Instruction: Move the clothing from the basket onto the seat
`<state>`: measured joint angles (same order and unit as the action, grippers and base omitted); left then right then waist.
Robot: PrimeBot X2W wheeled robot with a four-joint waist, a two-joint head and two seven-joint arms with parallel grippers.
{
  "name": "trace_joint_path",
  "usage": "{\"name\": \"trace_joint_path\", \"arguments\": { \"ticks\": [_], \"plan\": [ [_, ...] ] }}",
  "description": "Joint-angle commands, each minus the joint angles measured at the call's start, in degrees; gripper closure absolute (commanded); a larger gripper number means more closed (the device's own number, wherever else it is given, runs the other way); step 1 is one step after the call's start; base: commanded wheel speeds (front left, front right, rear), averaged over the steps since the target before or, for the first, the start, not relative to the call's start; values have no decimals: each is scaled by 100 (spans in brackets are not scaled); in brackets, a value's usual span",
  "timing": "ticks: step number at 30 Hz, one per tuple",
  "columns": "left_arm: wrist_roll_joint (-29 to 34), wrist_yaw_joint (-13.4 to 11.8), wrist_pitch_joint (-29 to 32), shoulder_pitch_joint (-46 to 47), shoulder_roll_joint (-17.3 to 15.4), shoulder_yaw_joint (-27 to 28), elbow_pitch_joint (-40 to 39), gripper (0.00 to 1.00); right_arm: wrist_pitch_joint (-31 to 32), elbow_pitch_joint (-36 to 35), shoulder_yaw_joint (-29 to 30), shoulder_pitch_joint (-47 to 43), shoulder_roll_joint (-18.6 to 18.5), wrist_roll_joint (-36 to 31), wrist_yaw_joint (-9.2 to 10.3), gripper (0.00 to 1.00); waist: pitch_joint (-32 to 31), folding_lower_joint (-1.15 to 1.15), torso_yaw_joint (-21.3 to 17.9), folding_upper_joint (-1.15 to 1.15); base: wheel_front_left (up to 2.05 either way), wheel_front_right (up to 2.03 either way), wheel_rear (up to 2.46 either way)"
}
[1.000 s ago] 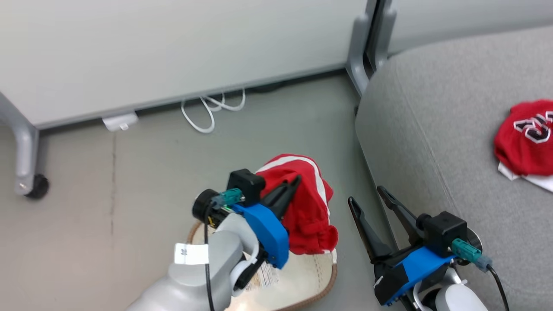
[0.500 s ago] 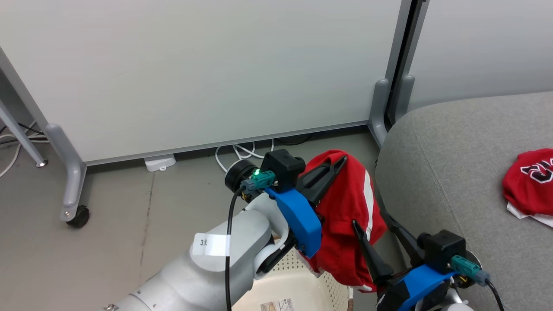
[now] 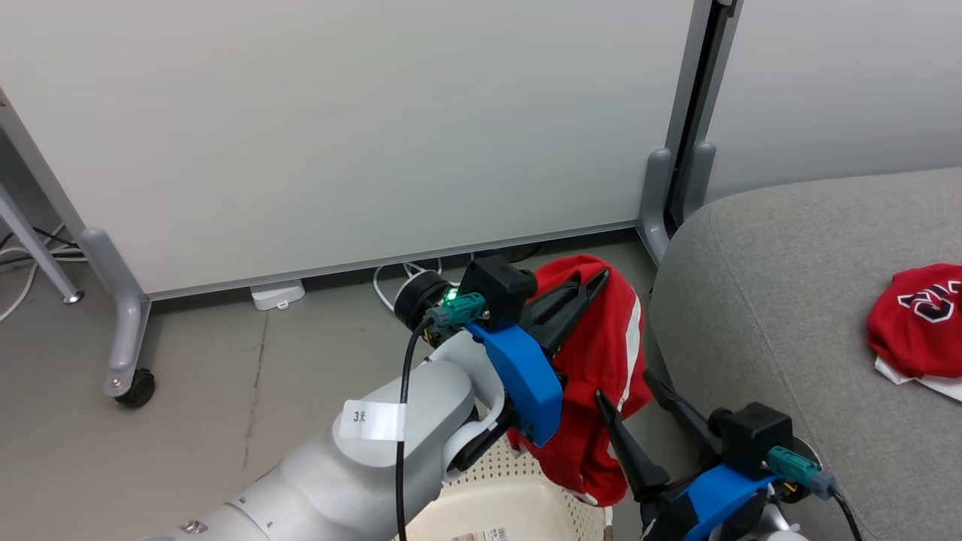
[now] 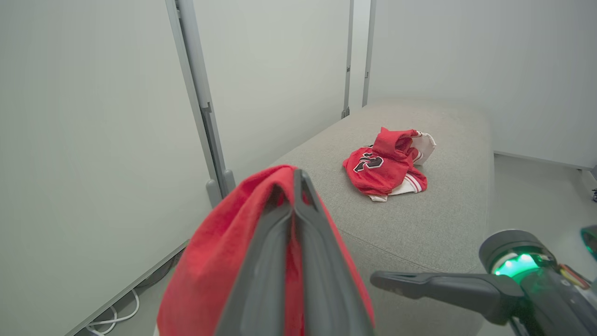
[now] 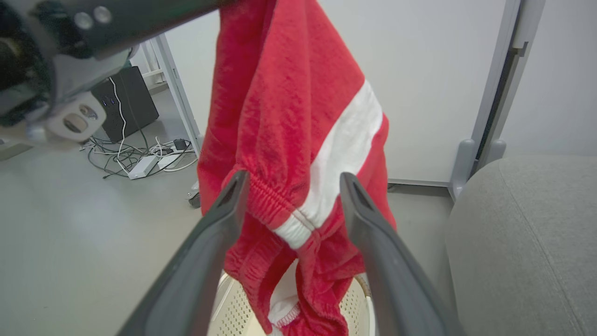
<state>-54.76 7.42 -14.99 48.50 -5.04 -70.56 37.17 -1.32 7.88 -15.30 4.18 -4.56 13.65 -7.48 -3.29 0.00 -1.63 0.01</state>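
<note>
My left gripper (image 3: 599,278) is shut on a red garment (image 3: 601,391) with a white stripe, which hangs from it above the cream perforated basket (image 3: 526,511). In the left wrist view the left gripper (image 4: 295,173) pinches the red cloth (image 4: 210,261). My right gripper (image 3: 624,385) stands open just right of the hanging cloth; in its own view the right gripper (image 5: 294,176) frames the garment (image 5: 280,116) without touching it, over the basket (image 5: 233,317). A second red garment (image 3: 917,330) with black-and-white lettering lies on the grey seat (image 3: 789,300).
White partition panels stand behind on grey legs with a castor (image 3: 135,387). White cables (image 3: 391,278) and a small white box (image 3: 278,294) lie at the wall's foot. A black box (image 5: 126,100) with wires sits on the grey floor to the left.
The head camera has tilted up. My left gripper has lifted the red garment clear of the basket, toward the seat, and it now hangs long. The right gripper has stayed open.
</note>
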Motion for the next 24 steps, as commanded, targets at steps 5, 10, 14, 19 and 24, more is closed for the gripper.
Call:
{"name": "trace_joint_path", "arguments": {
  "ticks": [5,10,14,19,24],
  "plan": [
    [-35,9,-29,59,-13,-17,38,100,65,47,-171,181,17,64,-2,0,50,0,-16,-1,0,0,0],
    [-56,9,-29,57,19,-56,30,100,235,256,-232,516,43,6,-3,0,108,0,-33,-1,0,0,0],
    [-66,9,-29,72,44,-88,-4,100,412,587,-133,823,91,-229,-2,0,153,0,-35,-1,0,0,0],
    [-108,8,-29,82,62,-136,-52,100,428,1111,18,1235,148,-490,-2,0,181,0,-27,-1,0,0,0],
    [-138,9,-29,107,77,-161,-108,100,421,1645,-70,1587,170,-415,-3,24,183,0,-7,-1,0,0,0]
  ]
}}
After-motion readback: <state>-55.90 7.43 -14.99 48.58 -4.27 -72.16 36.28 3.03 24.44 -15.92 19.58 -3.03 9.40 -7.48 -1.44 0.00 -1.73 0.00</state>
